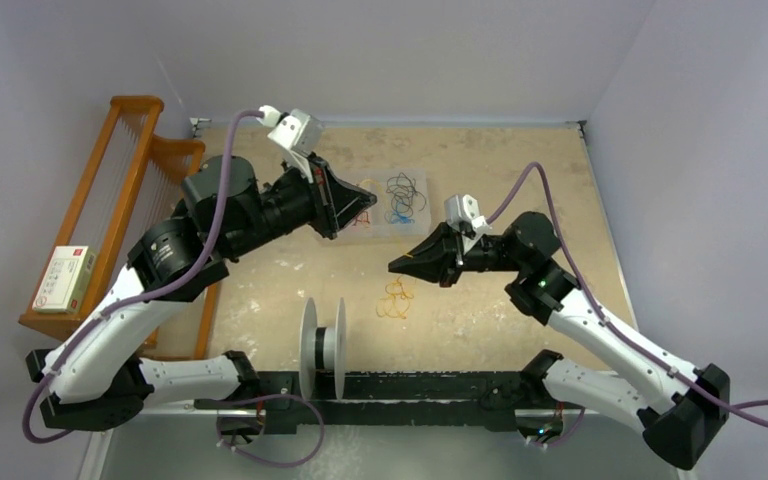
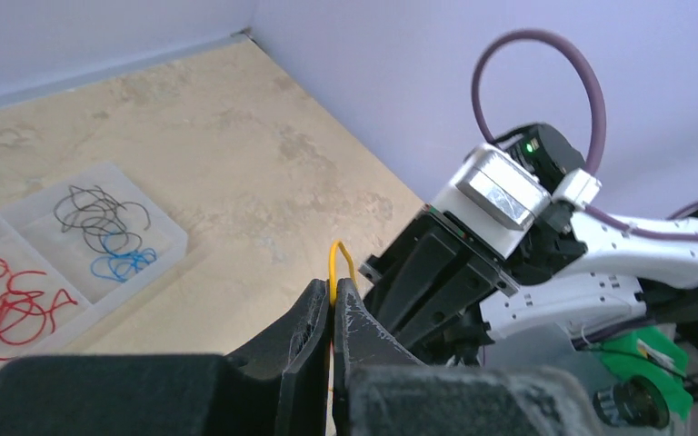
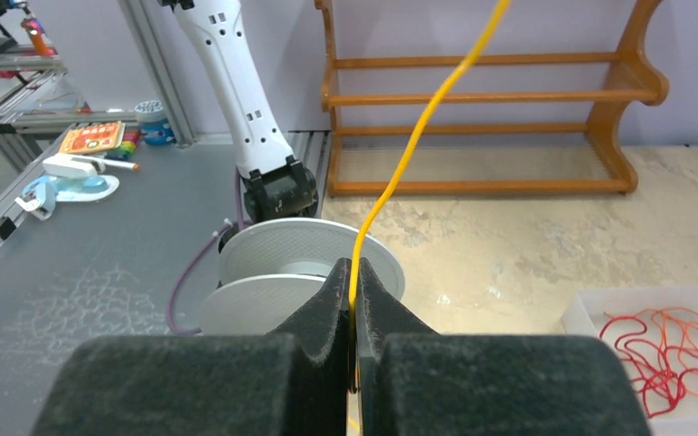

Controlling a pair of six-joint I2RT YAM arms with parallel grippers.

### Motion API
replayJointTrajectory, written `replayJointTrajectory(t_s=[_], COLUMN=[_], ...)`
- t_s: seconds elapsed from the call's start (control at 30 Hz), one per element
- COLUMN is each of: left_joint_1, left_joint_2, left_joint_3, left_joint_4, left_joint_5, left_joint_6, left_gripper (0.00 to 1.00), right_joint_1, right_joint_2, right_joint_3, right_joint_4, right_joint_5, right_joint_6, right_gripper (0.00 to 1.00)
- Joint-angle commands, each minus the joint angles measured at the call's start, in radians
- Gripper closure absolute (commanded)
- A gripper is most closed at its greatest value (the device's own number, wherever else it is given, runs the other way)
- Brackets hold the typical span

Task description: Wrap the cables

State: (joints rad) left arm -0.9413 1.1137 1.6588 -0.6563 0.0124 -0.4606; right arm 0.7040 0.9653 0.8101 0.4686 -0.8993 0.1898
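Pinching one yellow cable (image 3: 407, 151) up in the air, the left gripper (image 2: 332, 302) and the right gripper (image 3: 353, 283) are each closed on it. I'd keep it tight and carry it slowly down to the white spool (image 3: 273, 247).

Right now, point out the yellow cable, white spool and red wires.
yellow cable (image 3: 409, 150): right wrist view, mid-strand.
white spool (image 1: 308, 350): top external view, left flange.
red wires (image 2: 14, 309): left wrist view, tangle's middle.

Curly yellow-orange cables (image 1: 395, 300) lying loose; one strand (image 3: 418, 127) aloft, apparently near-straight.
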Motion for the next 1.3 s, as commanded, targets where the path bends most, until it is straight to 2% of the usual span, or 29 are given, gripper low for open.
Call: replayJointTrajectory(t_s=[0.0, 0.2, 0.37, 0.57, 0.83, 1.1, 1.27], left_joint_1=[0.006, 0.006, 0.006, 0.007, 0.006, 0.006, 0.007], left_joint_2=[-0.049, -0.082, -0.076, -0.073, -0.087, -0.084, -0.084], left_joint_3=[0.043, 0.075, 0.13, 0.158, 0.164, 0.186, 0.187], left_joint_4=[0.097, 0.143, 0.152, 0.155, 0.153, 0.144, 0.146], left_joint_5=[-0.153, -0.296, -0.33, -0.331, -0.359, -0.352, -0.363], left_joint_6=[-0.013, -0.015, -0.001, 0.005, 0.008, 0.012, 0.017], left_gripper=[1.0, 1.0, 1.0, 1.0, 1.0, 1.0, 1.0], right_joint_1=[0.002, 0.002, 0.002, 0.002, 0.002, 0.003, 0.002], right_joint_2=[-0.064, -0.096, -0.111, -0.112, -0.08, -0.07, -0.066], right_joint_3=[-0.053, -0.136, -0.186, -0.207, -0.217, -0.232, -0.229], right_joint_4=[-0.02, 0.005, 0.012, 0.005, 0.049, 0.051, 0.034], right_joint_5=[0.07, 0.106, 0.154, 0.219, 0.224, 0.23, 0.231], right_joint_6=[-0.014, 0.021, 0.037, 0.044, 0.063, 0.068, 0.061], right_gripper=[1.0, 1.0, 1.0, 1.0, 1.0, 0.91, 0.9])
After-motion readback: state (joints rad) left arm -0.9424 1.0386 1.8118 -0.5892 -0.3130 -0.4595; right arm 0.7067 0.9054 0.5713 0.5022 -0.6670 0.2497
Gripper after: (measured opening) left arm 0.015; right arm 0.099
